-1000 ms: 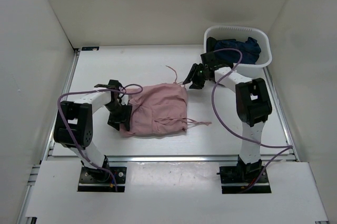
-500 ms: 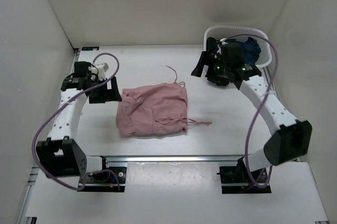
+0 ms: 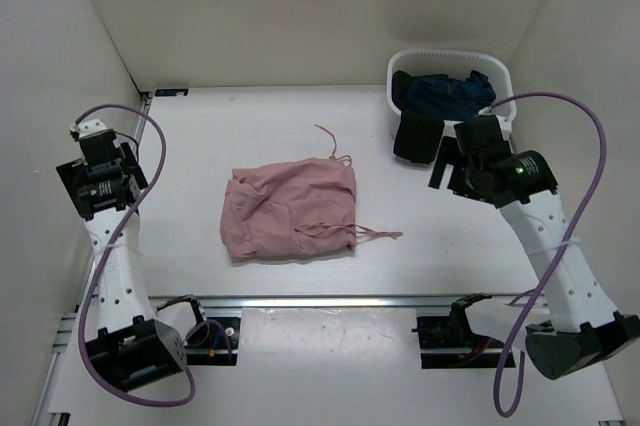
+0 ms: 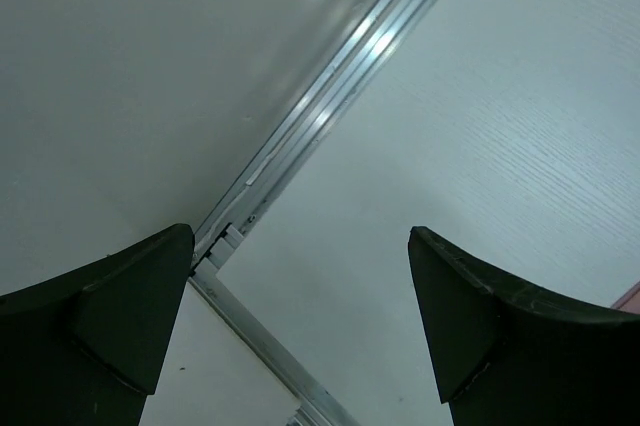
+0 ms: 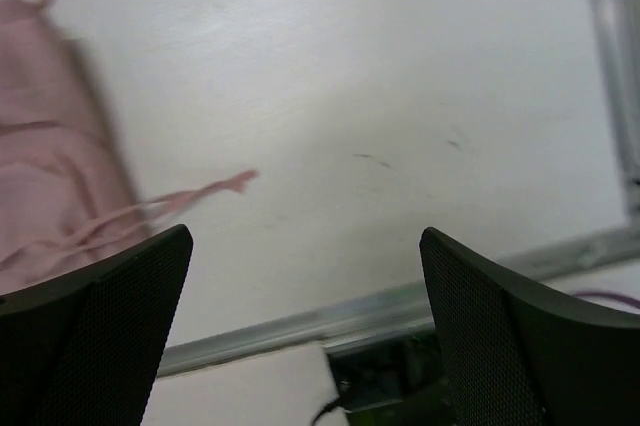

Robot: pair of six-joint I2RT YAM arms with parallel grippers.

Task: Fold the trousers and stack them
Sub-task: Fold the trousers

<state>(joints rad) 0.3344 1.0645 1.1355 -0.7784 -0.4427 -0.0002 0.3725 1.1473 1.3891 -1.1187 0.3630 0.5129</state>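
1. The pink trousers (image 3: 290, 214) are lying in a compact, roughly square bundle at the middle of the table (image 3: 180, 146). The folding appears largely done, though the edges are looking a little rumpled.
2. One drawstring (image 3: 375, 234) is trailing out to the right of the bundle and another is curling off its far edge. They are loose ends that a tidy stack would want tucked in.
3. The left gripper (image 3: 97, 178) is hanging well apart from the cloth at the table's left edge. Its jaws are spread wide and holding nothing, and its wrist camera is showing only bare tabletop and the aluminium rail (image 4: 340, 106) by the side wall.
4. The right gripper (image 3: 428, 146) is hovering just in front of the white basket (image 3: 450, 54), likewise released and empty. Its own camera is catching the trousers' right edge and the drawstring on the table below.
5. A dark blue garment (image 3: 450, 96) is sitting heaped in the basket. It is probably the next piece to fold, which would explain the right arm's position beside it.
6. Both arms are keeping clear of the bundle, so nothing is disturbing the fold.
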